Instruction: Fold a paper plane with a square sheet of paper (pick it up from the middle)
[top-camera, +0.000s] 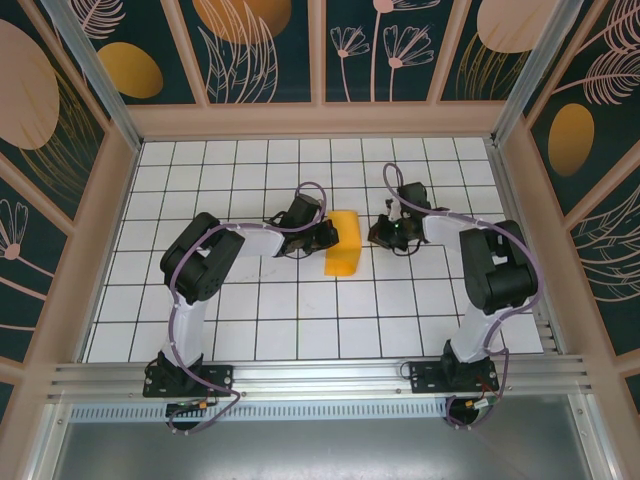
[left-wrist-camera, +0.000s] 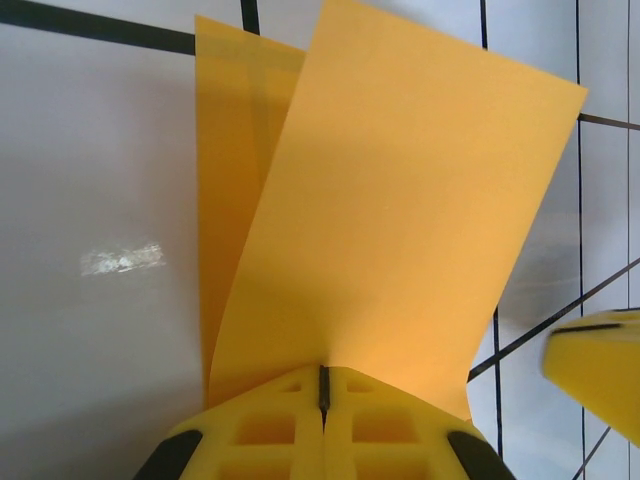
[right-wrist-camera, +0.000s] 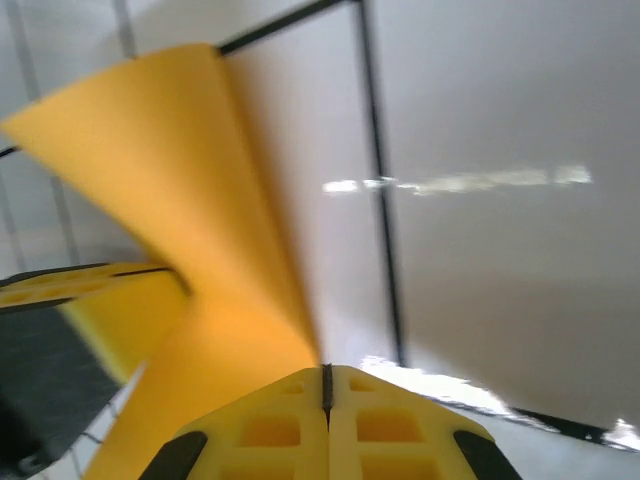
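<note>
White gridded table (top-camera: 250, 320); dark leaf-patterned panels (top-camera: 270, 60) around.

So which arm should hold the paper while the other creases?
Left, probably. Left gripper is shut on the paper, which spreads squarely from its tips; right gripper is just clear of it to one side, so it can likely crease more easily.

The square sheet of thin orange-yellow paper (top-camera: 343, 243) is found midway on the white tiled table (top-camera: 250, 320), between the left gripper (top-camera: 327, 240), at its left edge, and the right gripper (top-camera: 370, 238), at its right edge.
</note>
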